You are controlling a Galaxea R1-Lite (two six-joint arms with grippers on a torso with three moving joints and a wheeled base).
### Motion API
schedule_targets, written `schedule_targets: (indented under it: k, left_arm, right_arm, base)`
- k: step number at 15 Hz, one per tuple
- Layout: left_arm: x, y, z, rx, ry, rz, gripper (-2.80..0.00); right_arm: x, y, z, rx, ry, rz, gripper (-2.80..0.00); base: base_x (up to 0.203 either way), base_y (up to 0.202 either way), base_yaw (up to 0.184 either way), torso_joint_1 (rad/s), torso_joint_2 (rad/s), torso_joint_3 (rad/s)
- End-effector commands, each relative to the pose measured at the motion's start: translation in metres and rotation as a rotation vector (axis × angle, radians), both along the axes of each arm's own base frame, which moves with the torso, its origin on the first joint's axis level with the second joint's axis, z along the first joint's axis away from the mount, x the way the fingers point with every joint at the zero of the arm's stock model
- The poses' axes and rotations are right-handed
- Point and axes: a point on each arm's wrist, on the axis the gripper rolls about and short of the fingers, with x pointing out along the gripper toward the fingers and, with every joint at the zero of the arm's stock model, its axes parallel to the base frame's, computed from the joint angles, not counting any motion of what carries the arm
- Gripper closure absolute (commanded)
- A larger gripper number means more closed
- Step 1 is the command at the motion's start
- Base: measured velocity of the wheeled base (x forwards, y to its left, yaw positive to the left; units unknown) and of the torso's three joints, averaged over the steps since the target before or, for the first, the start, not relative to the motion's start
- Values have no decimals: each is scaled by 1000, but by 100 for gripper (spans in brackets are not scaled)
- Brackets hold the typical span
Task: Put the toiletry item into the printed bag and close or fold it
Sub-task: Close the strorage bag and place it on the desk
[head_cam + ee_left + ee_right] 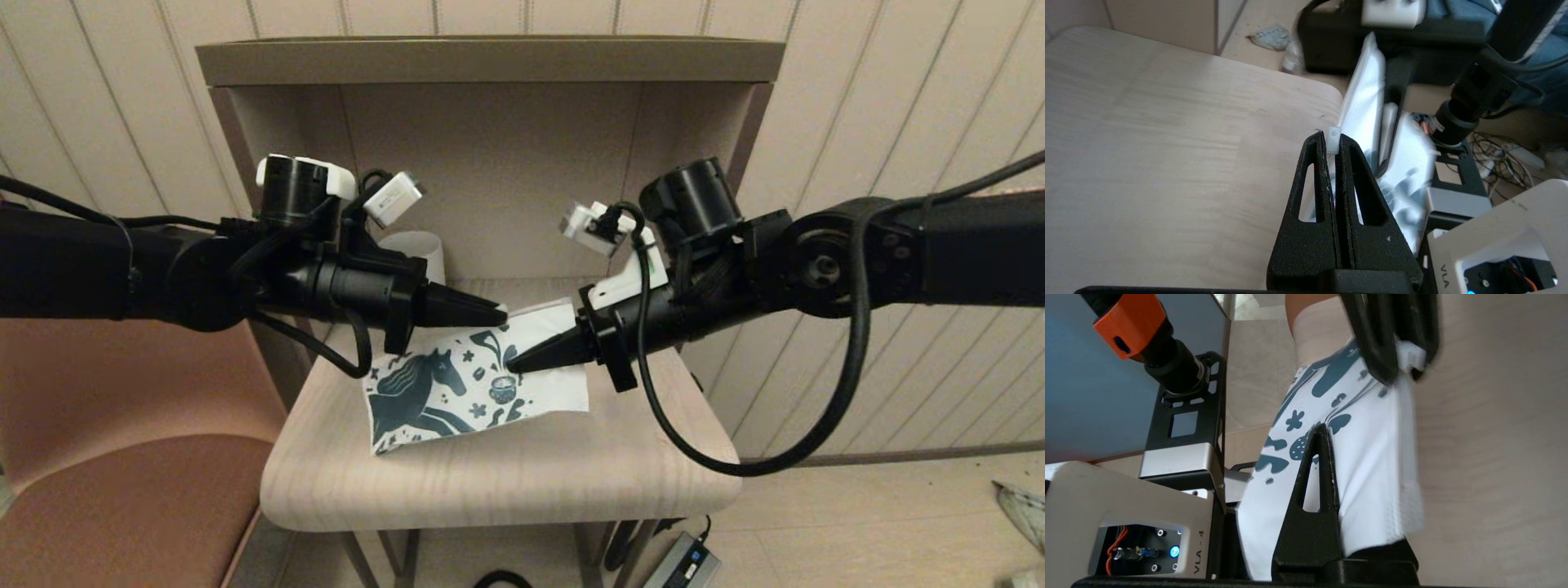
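Note:
The printed bag (457, 392) is held up above the small wooden table (490, 482) between my two grippers. My left gripper (500, 314) is at the bag's far edge, shut on a small flat white tab (1333, 138) that sticks out between its fingertips. I cannot tell whether that tab belongs to the bag's zip edge or to the toiletry item. No slim white tube shows anywhere else. My right gripper (513, 365) grips the bag (1372, 457) from the right, one finger (1318, 465) on the print and the other hidden under the white fabric.
A white cup (416, 249) stands at the back of the table, behind my left wrist. A shelf unit (490, 61) walls in the back and sides. A brown seat (131, 506) sits to the left, and cables and a power brick (682, 563) lie on the floor.

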Motion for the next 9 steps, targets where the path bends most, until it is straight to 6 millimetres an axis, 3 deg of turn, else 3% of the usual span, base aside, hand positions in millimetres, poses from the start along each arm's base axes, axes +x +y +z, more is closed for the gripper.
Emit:
schedule_targets:
  k: [1,5,9]
  left_arm:
    - [0,0,0,-3,-2,-6,0]
    - [1,1,-2,1,0,1,0]
    - [14,24,5,7,-26,108,0]
  right_arm:
    - [1,1,-2,0,4,7,0]
    - [2,-4,2,2,-6,-12,0]
    - [20,-28,1,-35,-20,-158,0]
  base:
    - [0,0,0,0,0,0]
    - [0,0,0,0,0,0]
    - [0,0,0,0,0,0]
